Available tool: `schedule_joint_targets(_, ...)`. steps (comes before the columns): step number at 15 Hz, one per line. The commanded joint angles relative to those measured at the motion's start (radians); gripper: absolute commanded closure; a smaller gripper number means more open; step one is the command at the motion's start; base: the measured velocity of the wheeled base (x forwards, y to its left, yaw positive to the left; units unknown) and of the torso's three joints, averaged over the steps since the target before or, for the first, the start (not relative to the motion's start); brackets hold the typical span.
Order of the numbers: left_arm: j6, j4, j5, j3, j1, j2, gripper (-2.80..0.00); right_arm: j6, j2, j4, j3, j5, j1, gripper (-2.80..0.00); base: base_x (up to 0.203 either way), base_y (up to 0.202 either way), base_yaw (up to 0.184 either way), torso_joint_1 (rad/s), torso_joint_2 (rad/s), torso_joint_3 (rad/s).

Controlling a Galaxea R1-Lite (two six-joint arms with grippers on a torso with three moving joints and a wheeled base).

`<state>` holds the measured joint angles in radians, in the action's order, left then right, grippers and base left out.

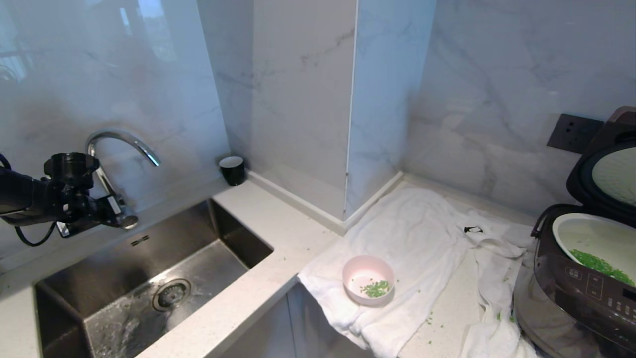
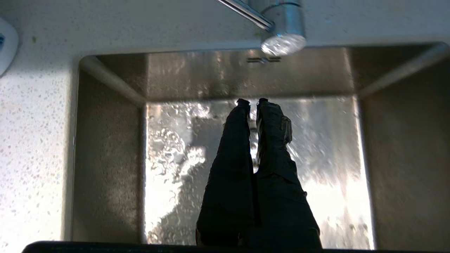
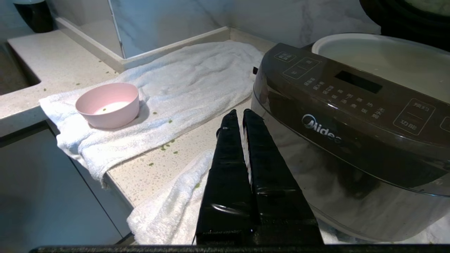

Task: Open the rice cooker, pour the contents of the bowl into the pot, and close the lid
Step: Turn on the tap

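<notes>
The dark rice cooker [image 1: 581, 293] stands at the right edge of the counter with its lid [image 1: 606, 169] raised. Its white pot [image 1: 591, 238] holds green bits [image 1: 601, 266]. A pink bowl [image 1: 367, 278] sits upright on a white towel, a few green bits left inside. My left arm [image 1: 30, 199] reaches over the sink far to the left; the left gripper [image 2: 252, 102] hangs shut and empty above the wet basin. The right gripper [image 3: 239, 113] is shut and empty, low beside the front of the rice cooker [image 3: 351, 116], with the bowl [image 3: 109, 105] off to its side.
A steel sink [image 1: 233, 233] with a curved faucet [image 1: 121, 141] fills the left. A black cup [image 1: 232, 170] stands in the back corner. The rumpled towel [image 1: 412, 228] overhangs the counter's front edge. Green bits [image 1: 432, 318] lie scattered near it. A wall socket [image 1: 574, 133] sits behind the cooker.
</notes>
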<state>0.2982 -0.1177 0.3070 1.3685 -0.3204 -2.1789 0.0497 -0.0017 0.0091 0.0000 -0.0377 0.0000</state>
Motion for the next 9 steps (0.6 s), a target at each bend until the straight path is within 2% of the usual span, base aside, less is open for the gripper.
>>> schedule_joint_targets(1,0.01,-0.001,0.017,0.061,-0.004,-0.085,0.0,0.001,0.002,0.0,0.0,-0.001,0.0,0.0,0.0,0.0,0.0,0.0,0.0,0.0)
schedule_joint_targets(4,0.013,0.013,0.02,0.132,-0.029,-0.124,0.0,0.001,0.002,0.0,0.0,-0.001,0.0,0.0,0.0,0.0,0.0,0.0,0.0,0.0)
schedule_joint_targets(5,0.01,0.015,0.021,0.132,-0.029,-0.124,-2.8,0.001,0.002,0.0,0.0,-0.001,0.0,0.0,0.0,0.0,0.0,0.0,0.0,0.0)
schedule_joint_targets(9,-0.007,0.009,0.014,0.172,-0.031,-0.153,-2.8,0.001,0.002,0.0,0.0,-0.001,0.0,0.0,0.0,0.0,0.0,0.0,0.0,0.0)
